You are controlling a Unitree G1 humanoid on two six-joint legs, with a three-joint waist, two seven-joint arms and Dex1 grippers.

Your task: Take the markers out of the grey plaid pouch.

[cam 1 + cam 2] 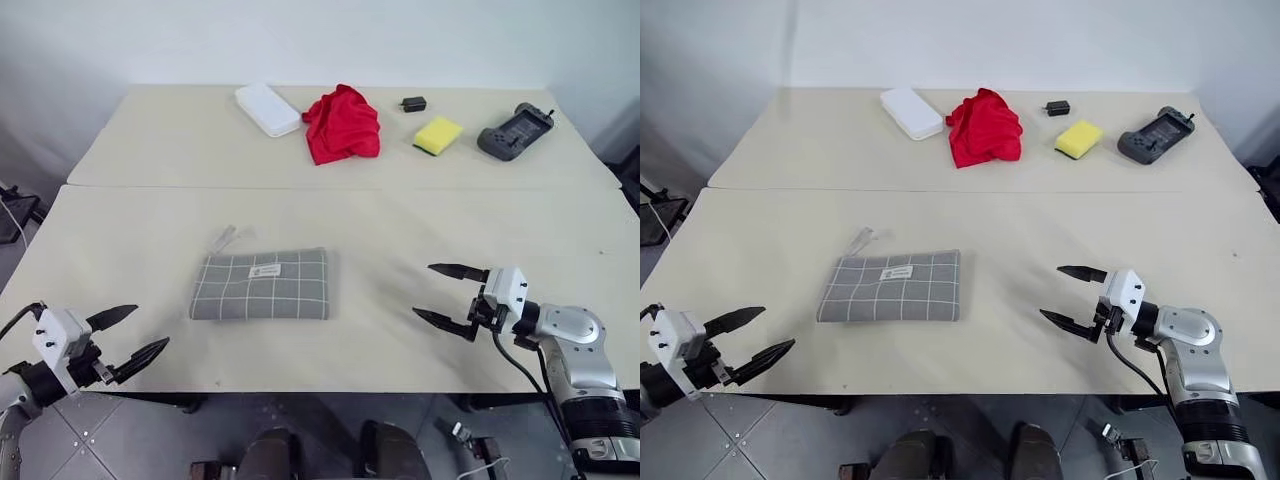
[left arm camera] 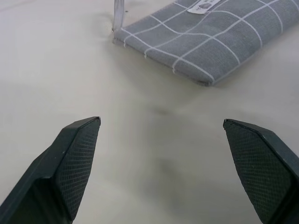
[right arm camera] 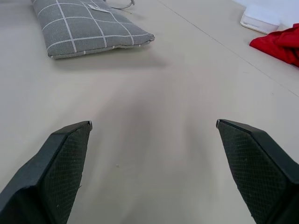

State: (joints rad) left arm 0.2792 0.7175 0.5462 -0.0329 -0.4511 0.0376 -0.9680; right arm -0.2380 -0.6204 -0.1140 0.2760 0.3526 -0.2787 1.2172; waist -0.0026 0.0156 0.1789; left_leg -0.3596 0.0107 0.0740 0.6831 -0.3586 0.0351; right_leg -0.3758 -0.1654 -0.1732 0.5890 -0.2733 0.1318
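Note:
The grey plaid pouch (image 1: 262, 285) lies flat on the near table, zipped shut, with a white label patch and a pale zipper pull (image 1: 225, 238) at its far left corner. The markers are hidden from view. My left gripper (image 1: 128, 335) hovers open at the table's front left corner, left of the pouch and apart from it. My right gripper (image 1: 446, 295) stands open over the table to the pouch's right, its fingers pointing toward the pouch with nothing between them. The pouch also lies ahead of the fingers in the left wrist view (image 2: 210, 35) and the right wrist view (image 3: 84, 28).
On the far table lie a white flat box (image 1: 267, 108), a crumpled red cloth (image 1: 342, 124), a small black adapter (image 1: 413, 103), a yellow sponge (image 1: 438, 134) and a dark grey handheld device (image 1: 514, 130). A seam (image 1: 320, 187) runs between the two tables.

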